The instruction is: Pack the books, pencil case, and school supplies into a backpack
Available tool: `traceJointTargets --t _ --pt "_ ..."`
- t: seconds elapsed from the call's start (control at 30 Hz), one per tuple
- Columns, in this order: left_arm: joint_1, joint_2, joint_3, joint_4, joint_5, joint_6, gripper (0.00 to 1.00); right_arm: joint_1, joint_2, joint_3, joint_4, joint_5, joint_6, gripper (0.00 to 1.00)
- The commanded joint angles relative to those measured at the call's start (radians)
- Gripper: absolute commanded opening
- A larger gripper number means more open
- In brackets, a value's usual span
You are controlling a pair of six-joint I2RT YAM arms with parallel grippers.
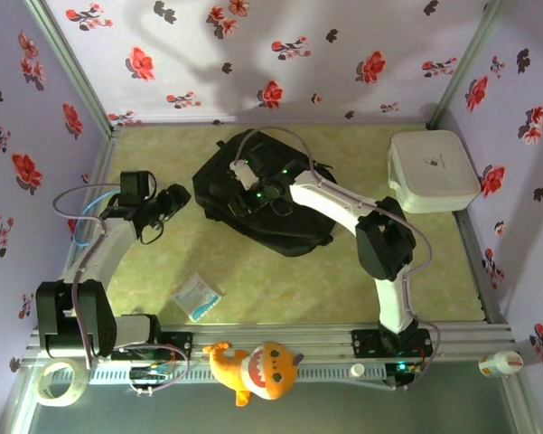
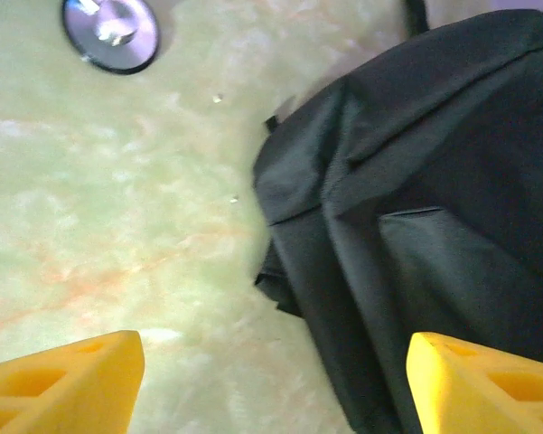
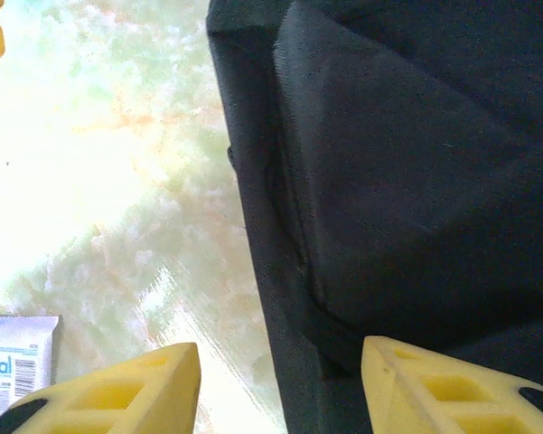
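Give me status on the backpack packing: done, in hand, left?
Done: cannot confirm; the backpack lies on the table, its contents hidden. In hand: nothing. The right gripper is open above the bag's edge, the left gripper open beside it. Left: a pale packet lies loose near the front edge, possibly to be packed; books and pencil case may already be inside.

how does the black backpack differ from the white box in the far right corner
Colour: the backpack is black, the white box is white. Build: the backpack is soft, rumpled fabric; the white box is a smooth rounded square. Size: the backpack looks larger than the white box. Both lie on the green table.
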Motion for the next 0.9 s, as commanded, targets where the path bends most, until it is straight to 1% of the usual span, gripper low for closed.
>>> traceJointTargets --t 0.0,0.23,0.27,0.37,0.53,0.6,0.67,0.77,0.87 --pt "0.013 -0.027 -0.020 -0.001 -0.021 -0.019 0.78 0.007 0.036 0.055 -0.048 0.042 -0.043 0.49" --pt "0.013 -0.007 -0.008 -0.002 -0.019 -0.020 0.79 0.007 0.122 0.147 -0.081 0.117 -0.060 0.48" --pt "0.013 -0.005 -0.006 0.000 -0.019 -0.020 0.79 0.006 0.129 0.154 -0.084 0.118 -0.063 0.47" --pt "0.013 -0.003 -0.003 0.000 -0.018 -0.023 0.79 0.003 0.136 0.166 -0.085 0.114 -0.065 0.38" --pt "0.013 -0.001 -0.002 0.001 -0.017 -0.024 0.79 -0.030 0.105 0.141 -0.060 0.027 -0.036 0.28" --pt "0.013 -0.002 -0.003 0.004 -0.015 -0.025 0.79 -0.053 0.081 0.109 -0.027 -0.030 -0.014 0.24" --pt "0.013 0.000 -0.003 0.006 -0.013 -0.027 0.80 -0.074 0.060 0.081 0.006 -0.080 0.010 0.18" --pt "0.013 0.005 -0.001 0.006 -0.012 -0.027 0.80 -0.097 0.048 0.057 0.036 -0.130 0.046 0.16" --pt "0.013 0.010 0.000 0.007 -0.007 -0.029 0.80 -0.109 0.042 0.045 0.054 -0.141 0.066 0.16"
